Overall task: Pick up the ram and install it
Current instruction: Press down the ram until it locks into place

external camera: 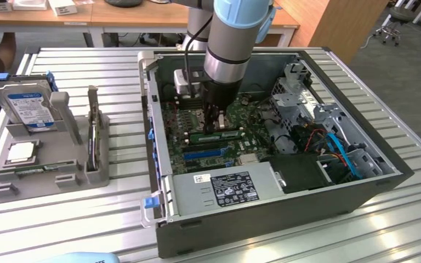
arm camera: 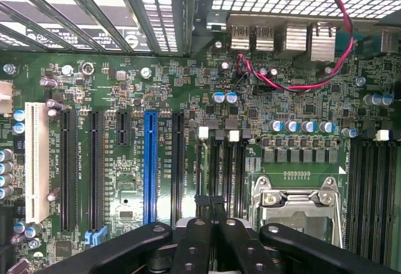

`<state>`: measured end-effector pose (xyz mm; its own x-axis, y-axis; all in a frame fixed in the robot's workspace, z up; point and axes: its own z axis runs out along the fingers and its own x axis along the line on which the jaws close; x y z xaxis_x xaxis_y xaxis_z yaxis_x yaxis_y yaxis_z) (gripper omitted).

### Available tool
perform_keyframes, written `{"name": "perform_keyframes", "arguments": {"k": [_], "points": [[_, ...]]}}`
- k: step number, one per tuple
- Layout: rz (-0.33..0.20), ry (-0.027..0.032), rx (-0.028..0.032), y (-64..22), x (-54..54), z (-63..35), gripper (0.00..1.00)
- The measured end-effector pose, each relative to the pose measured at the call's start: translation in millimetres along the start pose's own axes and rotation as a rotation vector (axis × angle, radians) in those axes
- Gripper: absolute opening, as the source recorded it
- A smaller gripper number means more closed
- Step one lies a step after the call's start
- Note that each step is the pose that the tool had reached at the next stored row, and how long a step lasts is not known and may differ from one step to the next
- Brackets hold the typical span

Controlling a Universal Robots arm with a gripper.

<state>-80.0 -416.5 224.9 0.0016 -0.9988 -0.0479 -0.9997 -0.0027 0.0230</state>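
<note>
Inside an open computer case [external camera: 269,222] on a slatted metal worktop [external camera: 72,230], the robot arm [external camera: 231,52] reaches straight down to the green motherboard [external camera: 195,118]. Its end effector [external camera: 212,127] is closed, the fingers [arm camera: 199,236] pressed side by side. The ram [external camera: 229,133], a narrow green stick, sits on the motherboard directly beneath the fingertips and runs toward 3 o'clock from them in the exterior view. Whether the closed tips pinch the stick or merely rest on it cannot be told.

The wrist view has the end effector [arm camera: 210,202] over the row of black memory slots [arm camera: 219,167], with a blue expansion slot [arm camera: 150,161] and the metal processor socket [arm camera: 297,202] on either side on the motherboard [arm camera: 188,79].

In the exterior view a labelled power supply [external camera: 229,189] lies at 6 o'clock from the end effector, and blue cables [external camera: 342,153] at 3 o'clock. A grey parts tray [external camera: 42,189] stands at 9 o'clock of the case, well apart from it, holding an upright hard drive [external camera: 29,107] and, at 6 o'clock of the drive, a square silver processor chip [external camera: 22,152].
</note>
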Motion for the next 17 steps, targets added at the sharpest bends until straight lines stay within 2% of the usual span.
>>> {"name": "perform_keyframes", "arguments": {"k": [17], "points": [[0.0, -0.0011, 0.0, -0.1, 0.1, 1.9, 0.1]]}}
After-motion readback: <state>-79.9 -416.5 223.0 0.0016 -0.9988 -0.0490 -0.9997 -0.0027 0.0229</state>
